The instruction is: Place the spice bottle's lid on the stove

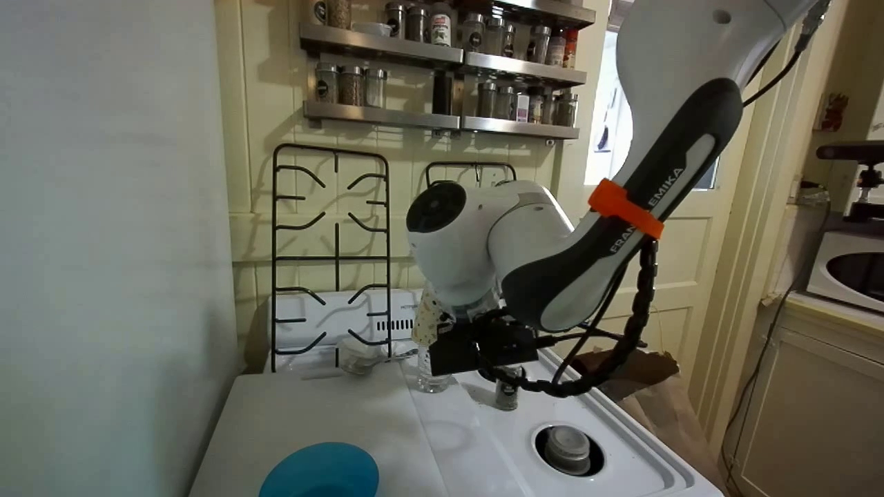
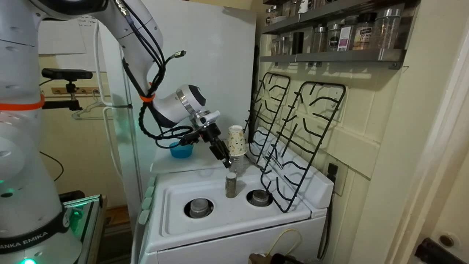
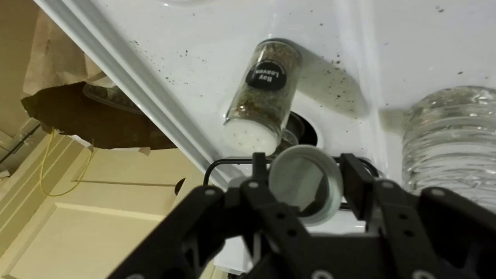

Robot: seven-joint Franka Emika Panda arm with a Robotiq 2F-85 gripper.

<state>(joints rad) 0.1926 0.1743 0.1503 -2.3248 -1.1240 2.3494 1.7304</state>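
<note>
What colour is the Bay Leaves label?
Black with white letters; the label shows best in the wrist view.

- In an exterior view: looks from the front end of the stove (image 1: 497, 462), closer to the edge beside the tall white panel (image 1: 110, 228); faces the back edge; near enough to crop out the front edge.
- In an exterior view: looks down from beyond the edge opposite the panel; faces the panel; set farther back, robot base (image 2: 33, 220) and both near corners in frame.
- Wrist view: very near, angled down past the gripper (image 3: 305, 162); same opposite edge on a diagonal, back edge toward frame bottom.
- Shared by both exterior views: grates (image 1: 359, 258) at back edge, blue bowl (image 2: 181, 150).
- Shared by all three: spice bottle (image 3: 267, 89).
</note>
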